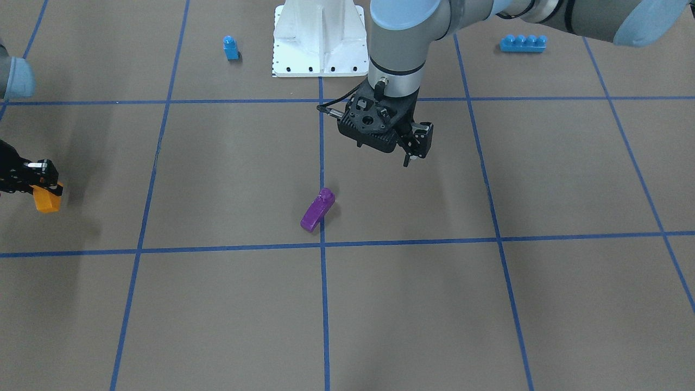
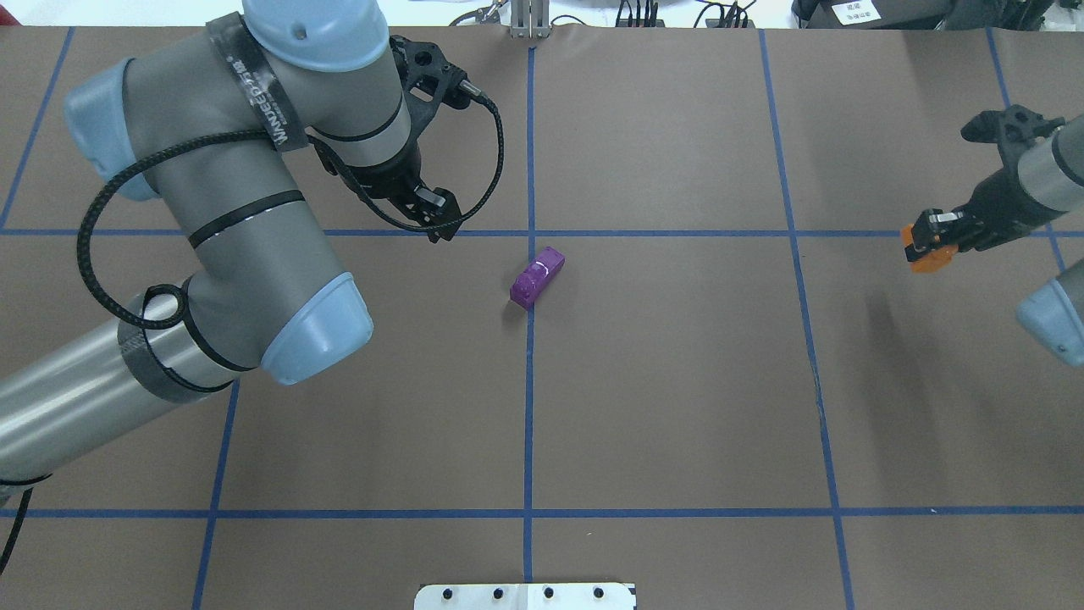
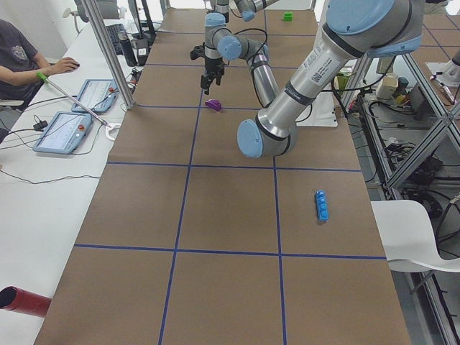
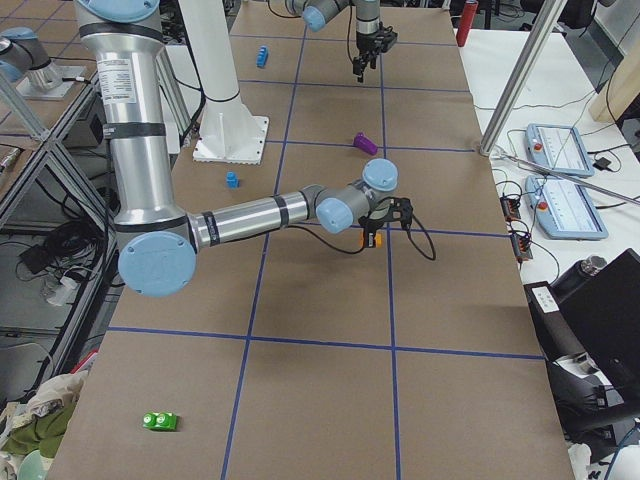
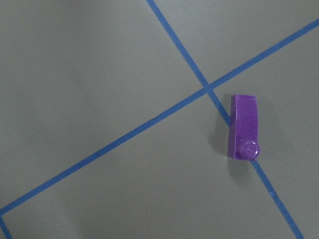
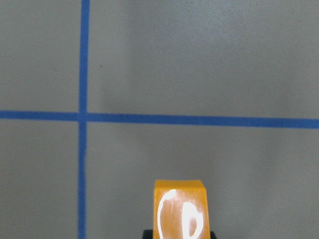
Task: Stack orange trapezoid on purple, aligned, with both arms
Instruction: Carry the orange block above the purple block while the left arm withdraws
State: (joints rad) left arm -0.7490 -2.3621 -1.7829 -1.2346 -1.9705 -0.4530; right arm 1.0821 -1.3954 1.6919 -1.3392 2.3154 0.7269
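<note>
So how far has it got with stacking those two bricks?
Partly. The right tool already grips the orange trapezoid, far off to one side. The purple brick lies alone in the middle. The left tool hovers near it, not touching. To do: bring the orange over and seat it on the purple, aligned.

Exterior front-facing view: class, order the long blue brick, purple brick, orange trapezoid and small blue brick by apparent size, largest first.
1-2. purple brick and long blue brick: they look alike, and the purple lies nearer the camera, so unranked.
3. orange trapezoid, partly hidden by the right pincer.
4. small blue brick.
</note>
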